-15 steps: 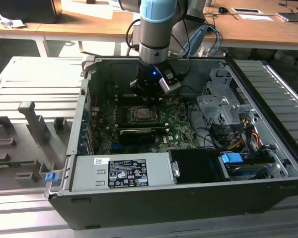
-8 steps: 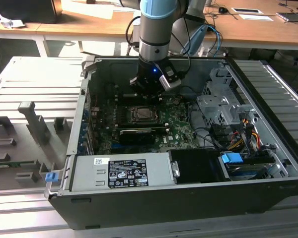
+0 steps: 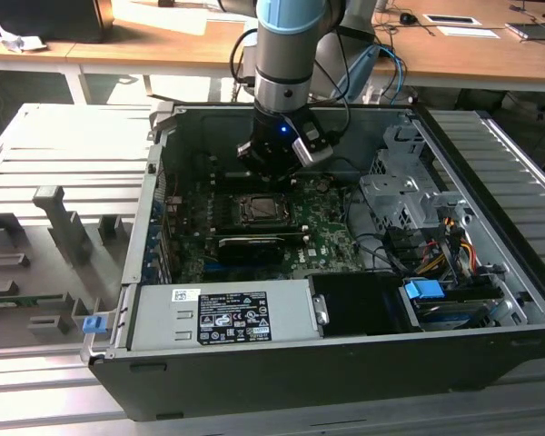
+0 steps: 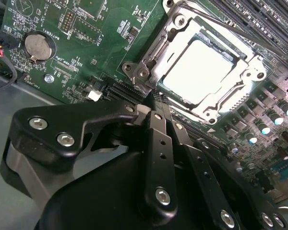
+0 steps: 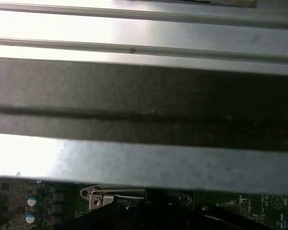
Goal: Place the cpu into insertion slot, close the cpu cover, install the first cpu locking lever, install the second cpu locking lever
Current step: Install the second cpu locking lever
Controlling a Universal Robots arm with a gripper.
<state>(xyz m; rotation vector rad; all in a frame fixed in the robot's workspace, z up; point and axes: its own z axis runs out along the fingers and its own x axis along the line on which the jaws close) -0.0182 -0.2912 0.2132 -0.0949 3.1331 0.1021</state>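
Hanging upright beside the cpu cover (image 4: 209,67), tool (image 4: 164,108) fingers together, holding nothing

Layout inside the case (image 3: 490,182)

Cpu (image 4: 199,72) sits in the slot (image 3: 262,210) on the board (image 3: 322,232), cover (image 4: 182,40) around it; gripper (image 3: 272,163) above, just behind the slot in the exterior view.

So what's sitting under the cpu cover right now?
In the second wrist view the cpu cover lies closed over the insertion slot, and the cpu shows pale through its cut-out. The cpu's edges and the slot's contacts are covered.
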